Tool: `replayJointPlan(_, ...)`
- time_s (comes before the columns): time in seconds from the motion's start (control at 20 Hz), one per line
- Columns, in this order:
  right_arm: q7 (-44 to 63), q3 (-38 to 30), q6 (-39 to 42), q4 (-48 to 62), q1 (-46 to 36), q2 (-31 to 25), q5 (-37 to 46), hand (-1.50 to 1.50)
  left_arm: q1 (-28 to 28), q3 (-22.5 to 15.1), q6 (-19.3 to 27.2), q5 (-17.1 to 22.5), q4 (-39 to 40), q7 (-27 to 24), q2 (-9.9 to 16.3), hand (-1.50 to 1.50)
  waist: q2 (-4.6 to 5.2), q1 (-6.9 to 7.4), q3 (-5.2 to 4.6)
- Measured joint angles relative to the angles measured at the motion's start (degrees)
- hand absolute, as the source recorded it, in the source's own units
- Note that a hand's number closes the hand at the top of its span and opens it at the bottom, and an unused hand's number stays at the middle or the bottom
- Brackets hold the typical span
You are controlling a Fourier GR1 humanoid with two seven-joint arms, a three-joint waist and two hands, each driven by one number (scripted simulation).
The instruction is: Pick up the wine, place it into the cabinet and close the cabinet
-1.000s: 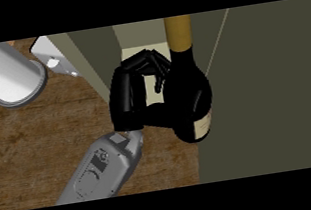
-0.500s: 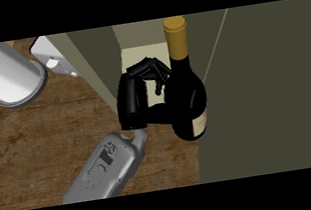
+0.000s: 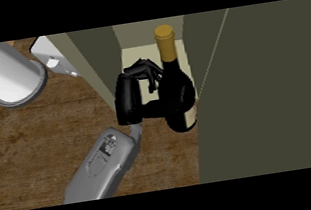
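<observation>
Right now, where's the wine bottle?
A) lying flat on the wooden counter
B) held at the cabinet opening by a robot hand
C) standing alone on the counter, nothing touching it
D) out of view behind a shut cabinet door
B: the robot hand curls round the dark body of the wine bottle, which sits in the cabinet opening with its gold-capped neck pointing inward.

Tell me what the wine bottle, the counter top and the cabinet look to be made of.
Wine bottle: probably dark glass, near-black and smooth, with a gold foil-like neck capsule and a pale label low on its body; the left hand curls round it.
Counter top: wood, judging by brown streaky grain, matte.
Cabinet: flat olive-grey panels, likely painted board; no grain or shine shows.
</observation>
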Motion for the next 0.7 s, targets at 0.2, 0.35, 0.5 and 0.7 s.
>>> replayJointPlan(0.2,-1.1,1.0,0.1,0.3,0.7,0.7,0.2,-1.5,-0.6,2.3,-1.1,1.0,3.4,-3.3,-0.1,1.5,0.01,0.0,0.0)
replayJointPlan(0.35,-1.7,0.6,0.5,0.3,1.6,0.7,0.1,-1.5,-0.5,3.6,-1.8,1.4,3.4,-3.2,0.5,1.5,-0.02,0.13,0.0)
replayJointPlan(0.5,-0.4,1.0,-0.1,0.2,0.5,0.8,0.2,-1.5,-1.9,5.2,-2.5,2.2,6.0,-4.2,0.2,1.5,0.0,0.09,0.0)
replayJointPlan(0.7,-0.8,-0.6,0.5,0.3,0.3,0.5,-0.1,-1.5,-4.6,7.7,-4.8,2.8,9.3,-3.7,0.7,1.5,0.02,0.06,0.01)
